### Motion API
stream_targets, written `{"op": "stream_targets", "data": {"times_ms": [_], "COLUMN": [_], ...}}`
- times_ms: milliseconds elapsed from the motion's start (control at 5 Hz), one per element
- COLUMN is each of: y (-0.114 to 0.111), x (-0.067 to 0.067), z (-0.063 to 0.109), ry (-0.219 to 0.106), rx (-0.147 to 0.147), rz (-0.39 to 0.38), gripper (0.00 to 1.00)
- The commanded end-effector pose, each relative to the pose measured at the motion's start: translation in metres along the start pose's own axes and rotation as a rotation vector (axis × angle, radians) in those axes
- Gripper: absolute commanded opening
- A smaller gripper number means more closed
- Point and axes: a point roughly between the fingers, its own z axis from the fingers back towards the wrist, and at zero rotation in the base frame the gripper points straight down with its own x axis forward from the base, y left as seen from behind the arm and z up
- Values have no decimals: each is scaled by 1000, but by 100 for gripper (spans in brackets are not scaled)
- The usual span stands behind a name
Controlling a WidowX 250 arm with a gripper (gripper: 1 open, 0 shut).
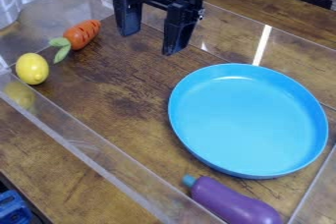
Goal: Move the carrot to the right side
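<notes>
The carrot [82,34] is a stubby orange toy with dark grooves and a green top pointing down-left. It lies on the wooden table at the upper left. My gripper [152,31] hangs just right of it, black fingers [126,18] pointing down and spread apart, open with nothing between them. The left finger stands a short gap from the carrot and does not touch it.
A yellow lemon [31,68] lies below-left of the carrot. A large blue plate [250,120] fills the right side. A purple eggplant [231,200] rests at the bottom edge. Clear plastic walls [92,144] border the table.
</notes>
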Motion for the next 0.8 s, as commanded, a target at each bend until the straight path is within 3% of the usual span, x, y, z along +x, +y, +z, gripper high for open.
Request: {"op": "stream_targets", "data": {"times_ms": [0, 400, 600], "y": [5, 5, 0], "x": [-1, -1, 1], "z": [-3, -3, -12], "ry": [9, 16, 17], "rx": [1, -3, -11], "rz": [-78, -136, -71], "gripper": [100, 100, 100]}}
